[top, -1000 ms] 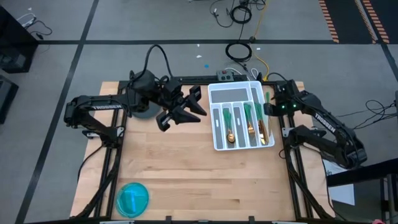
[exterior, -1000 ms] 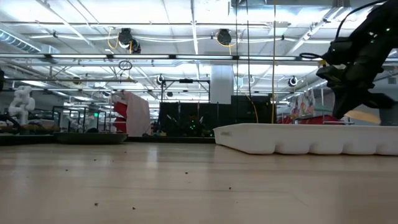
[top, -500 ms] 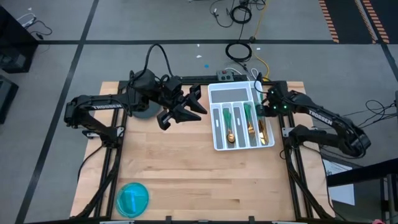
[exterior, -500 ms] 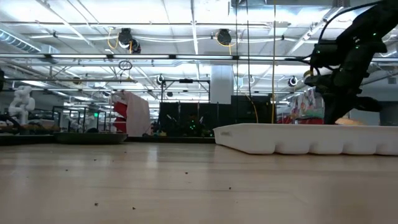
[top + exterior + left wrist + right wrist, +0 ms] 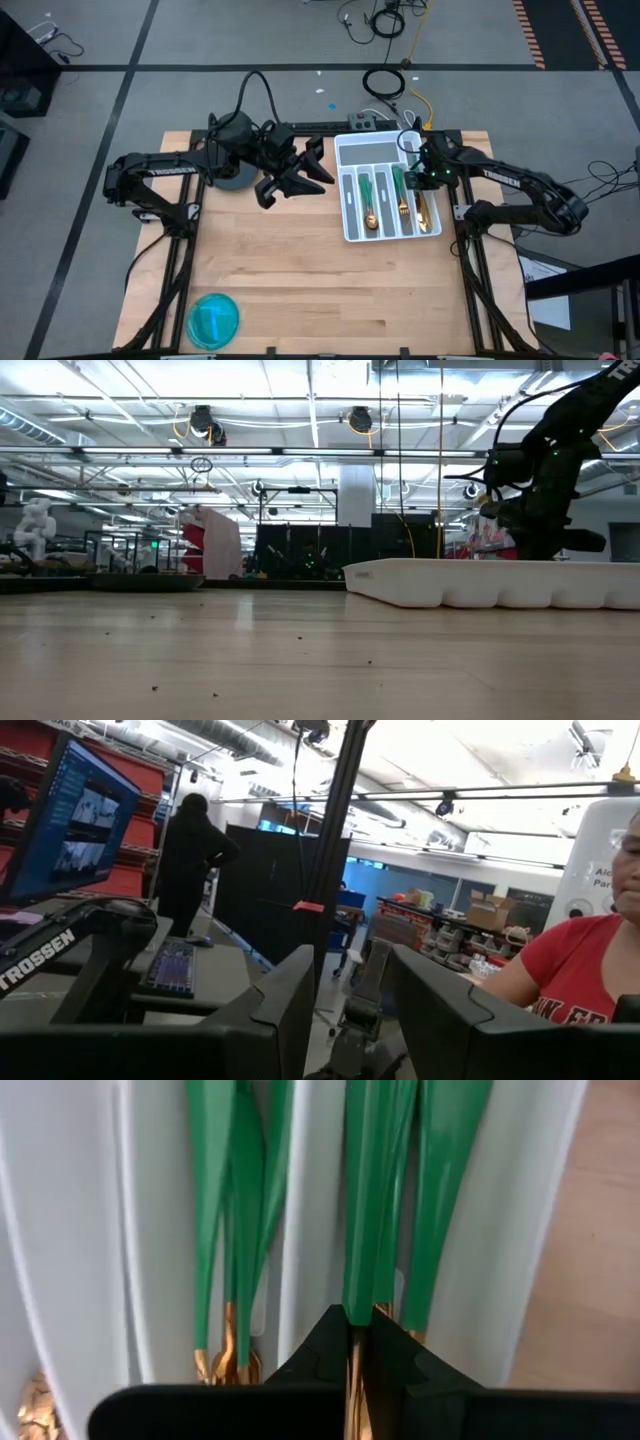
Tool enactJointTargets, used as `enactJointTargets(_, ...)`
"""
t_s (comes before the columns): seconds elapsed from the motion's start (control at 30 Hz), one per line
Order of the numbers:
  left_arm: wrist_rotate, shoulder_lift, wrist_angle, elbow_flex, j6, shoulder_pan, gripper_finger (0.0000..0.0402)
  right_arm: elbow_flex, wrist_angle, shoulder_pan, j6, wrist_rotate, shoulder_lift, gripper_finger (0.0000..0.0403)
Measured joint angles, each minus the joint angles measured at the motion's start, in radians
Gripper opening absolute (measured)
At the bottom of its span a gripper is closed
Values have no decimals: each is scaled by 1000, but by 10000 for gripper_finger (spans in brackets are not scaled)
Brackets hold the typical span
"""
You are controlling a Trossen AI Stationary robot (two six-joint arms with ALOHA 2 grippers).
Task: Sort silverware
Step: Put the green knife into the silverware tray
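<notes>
Right gripper (image 5: 421,176) is clamping a green-handled knife (image 5: 362,1210) over the tray (image 5: 352,231), center-right; left gripper (image 5: 318,168) is idling part-open.

Green-handled, gold-headed silverware (image 5: 400,195) lies in a white tray (image 5: 352,225) on the far right of the pale wooden table (image 5: 300,290), a translucent blue bowl (image 5: 214,320) sits near left, and both arms are black.
</notes>
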Motion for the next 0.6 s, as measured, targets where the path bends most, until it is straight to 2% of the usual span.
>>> enactJointTargets(0.37, 2, 0, -54, 0, 3, 20, 138, 0, 14, 11, 25, 36, 68, 4)
enactJointTargets(0.6, 1, 0, -107, 0, 16, 20, 138, 0, 27, 11, 37, 36, 67, 55)
